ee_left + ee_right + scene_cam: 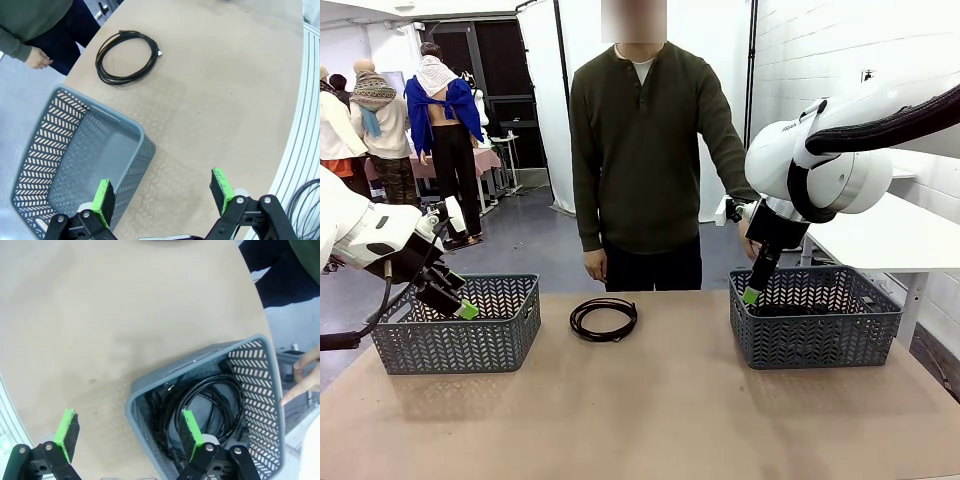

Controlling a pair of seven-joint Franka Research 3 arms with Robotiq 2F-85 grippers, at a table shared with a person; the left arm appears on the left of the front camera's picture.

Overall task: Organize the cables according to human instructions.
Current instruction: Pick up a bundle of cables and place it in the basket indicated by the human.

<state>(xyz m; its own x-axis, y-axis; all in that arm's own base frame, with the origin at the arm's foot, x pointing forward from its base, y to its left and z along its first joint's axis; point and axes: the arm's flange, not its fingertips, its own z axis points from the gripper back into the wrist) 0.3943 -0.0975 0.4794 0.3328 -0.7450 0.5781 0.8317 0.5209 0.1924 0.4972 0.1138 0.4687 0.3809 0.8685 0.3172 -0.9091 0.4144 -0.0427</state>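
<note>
Cable [603,319] – thin, black, round coil, flat on table [650,420]

We see a bright, evenly lit room, the light seemingly coming from overhead. On the table [650,410] soft shadows lie under the left basket [460,325] and the right basket [813,315], with no hard edges. The white wall [820,50] is pale, close to washed out. Both wrist views bend straight lines near their edges, and the table rim curves there. The right basket's inside is dark, so the cords [200,405] there blur together, perhaps several coils.
</note>
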